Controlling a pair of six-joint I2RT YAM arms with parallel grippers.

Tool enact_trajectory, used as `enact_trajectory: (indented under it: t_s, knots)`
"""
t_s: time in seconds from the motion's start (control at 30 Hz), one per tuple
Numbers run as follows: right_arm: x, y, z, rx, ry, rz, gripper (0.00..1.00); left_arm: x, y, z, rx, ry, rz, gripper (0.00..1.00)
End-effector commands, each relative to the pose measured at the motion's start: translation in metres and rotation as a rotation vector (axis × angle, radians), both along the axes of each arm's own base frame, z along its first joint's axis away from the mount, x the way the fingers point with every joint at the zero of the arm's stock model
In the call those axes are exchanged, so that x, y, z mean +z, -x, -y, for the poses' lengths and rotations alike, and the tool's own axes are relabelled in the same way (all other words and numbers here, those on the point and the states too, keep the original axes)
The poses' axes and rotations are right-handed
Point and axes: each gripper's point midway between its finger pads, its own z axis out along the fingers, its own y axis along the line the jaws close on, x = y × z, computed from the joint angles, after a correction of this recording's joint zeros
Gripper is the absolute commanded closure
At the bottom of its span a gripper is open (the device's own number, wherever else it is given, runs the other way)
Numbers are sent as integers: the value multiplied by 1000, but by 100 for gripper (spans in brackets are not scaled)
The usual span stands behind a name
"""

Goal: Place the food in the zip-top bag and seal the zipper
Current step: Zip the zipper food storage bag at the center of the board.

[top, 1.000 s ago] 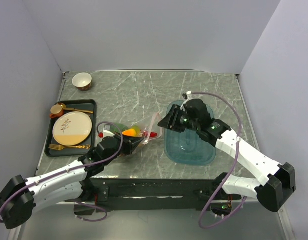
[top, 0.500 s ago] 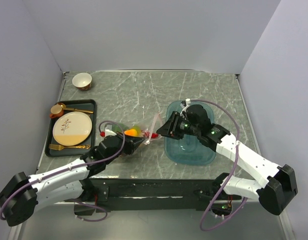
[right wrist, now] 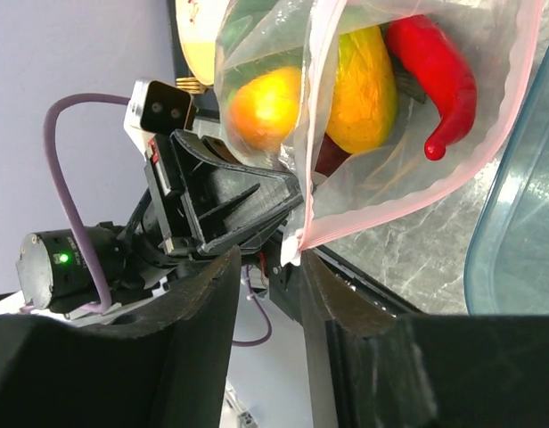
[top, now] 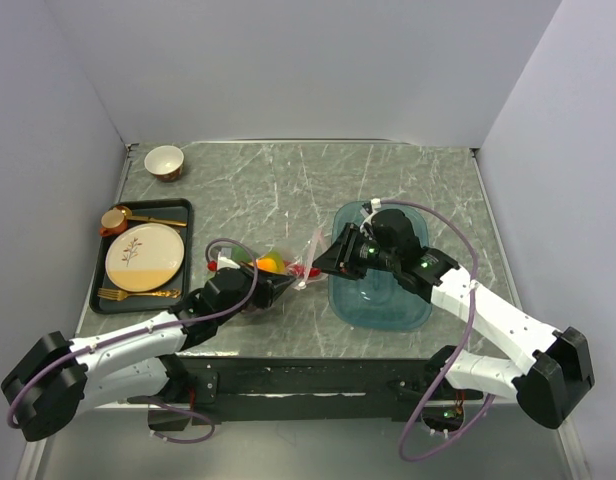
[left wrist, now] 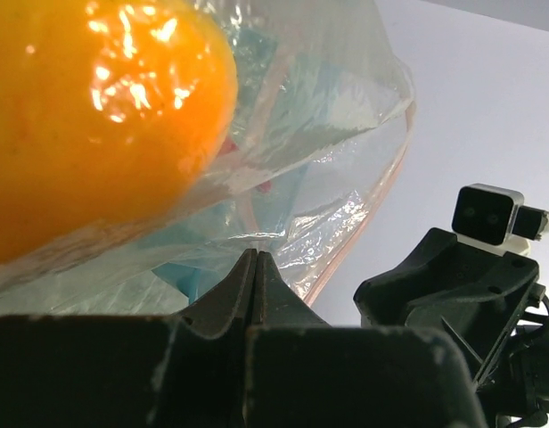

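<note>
The left claw (left wrist: 255, 260) is shut tight on a fold of the crinkly clear plastic zip-top bag (right wrist: 488, 134), its two dark fingers meeting in a thin line with the film caught between them. Up and to the left of that pinch, inside the bag, sits a glossy orange-yellow toy mango (left wrist: 87, 116). Seen from the right claw (right wrist: 270, 259), the bag hangs straight ahead of the fingertips. It holds two mangoes, with a curved red toy chili (right wrist: 435, 76) on their far side from the left claw. The narrow pale pinkish-white zipper strip (right wrist: 312, 116) runs down to a corner that lies in the gap between the right claw's fingers. Those fingers stand a little apart, and they are not clamped on the strip. The teal translucent rectangular tray (top: 380, 295) lies under the right claw's wrist, on the grey marbled table (top: 278, 185). From above, both claws meet at the bag, one on each side of it.
</note>
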Motion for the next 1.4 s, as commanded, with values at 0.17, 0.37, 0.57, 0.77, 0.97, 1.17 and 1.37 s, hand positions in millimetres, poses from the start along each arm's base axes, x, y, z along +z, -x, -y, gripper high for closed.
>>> enact_trajectory:
  t_s: [0.17, 0.37, 0.57, 0.77, 0.97, 1.17, 1.37]
  knots:
    - [12, -10, -7, -4, 3, 9, 63, 29, -4, -1, 13, 61, 69, 99]
    - [13, -11, -6, -20, -4, 13, 63, 28, -3, -1, 5, 53, 72, 99]
    - [14, -6, -2, -32, -21, 10, 63, 26, -2, 3, -10, 59, 66, 99]
    - [14, -5, -1, -39, -28, 9, 63, 28, -1, 0, -6, 62, 79, 99]
    - [12, -4, 0, -54, -44, 1, 63, 30, 0, -5, 8, 66, 93, 99]
    - [14, -2, -4, -55, -92, -14, 64, 27, 2, -7, 9, 71, 89, 99]
    - [18, 1, -16, -16, -151, -43, 66, 26, 2, -10, 18, 68, 88, 99]
